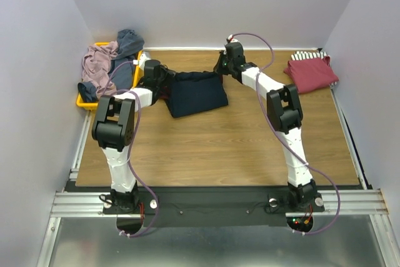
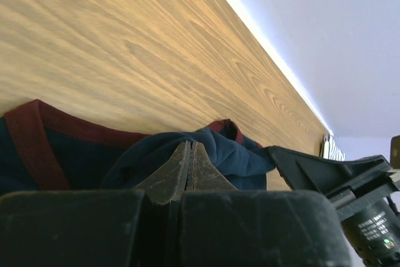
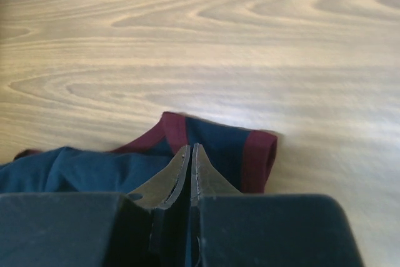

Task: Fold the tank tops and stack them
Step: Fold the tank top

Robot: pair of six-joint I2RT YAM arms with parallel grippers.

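The navy jersey (image 1: 199,94) with maroon trim lies partly folded at the table's middle back. My left gripper (image 1: 166,83) is shut on its left edge; in the left wrist view the shut jaws (image 2: 189,146) pinch bunched navy cloth (image 2: 231,151). My right gripper (image 1: 220,69) is shut on its right top corner; in the right wrist view the jaws (image 3: 190,149) grip a navy strap with maroon trim (image 3: 256,154). A folded dark red top (image 1: 310,72) lies on a striped one (image 1: 304,56) at the back right. Mauve (image 1: 98,62) and grey-blue (image 1: 129,42) tops lie in a heap at the back left.
A yellow tray (image 1: 86,100) under the heap sits at the table's back left corner. White walls close in the left, back and right sides. The right arm's wrist (image 2: 350,179) shows close by in the left wrist view.
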